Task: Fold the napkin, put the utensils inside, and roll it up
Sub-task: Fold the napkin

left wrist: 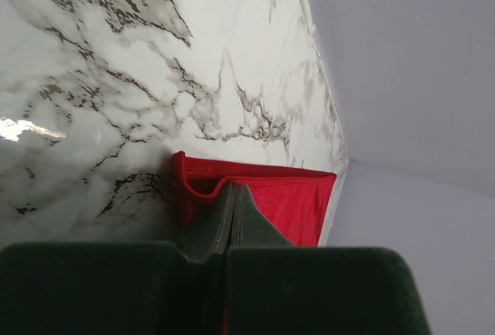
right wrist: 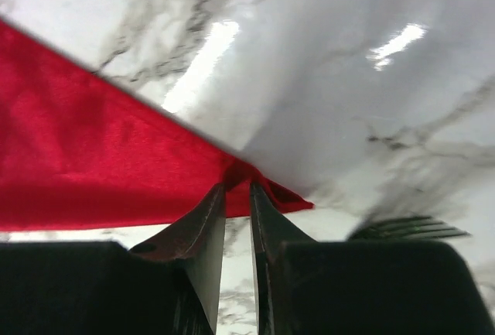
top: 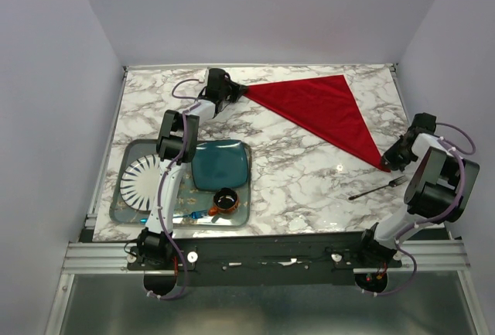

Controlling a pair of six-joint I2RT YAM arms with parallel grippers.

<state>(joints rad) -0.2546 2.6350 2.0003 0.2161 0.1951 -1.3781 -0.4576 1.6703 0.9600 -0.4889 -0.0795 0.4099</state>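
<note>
The red napkin (top: 321, 111) lies as a triangle across the far right of the marble table, stretched between my two grippers. My left gripper (top: 238, 90) is shut on its far left corner; in the left wrist view the jaws (left wrist: 232, 186) meet over the hemmed red corner (left wrist: 286, 199). My right gripper (top: 389, 161) pinches the near right tip; in the right wrist view its fingertips (right wrist: 237, 184) hold bunched red cloth (right wrist: 93, 165). The silver fork (top: 377, 189) lies on the table just near of that tip, and its tines show in the right wrist view (right wrist: 410, 229).
A grey tray (top: 128, 149) at the near left holds a white fluted plate (top: 143, 180), a teal square plate (top: 220, 163), a brown cup (top: 226, 199) and a blue plastic utensil (top: 197, 215). Walls stand close on three sides.
</note>
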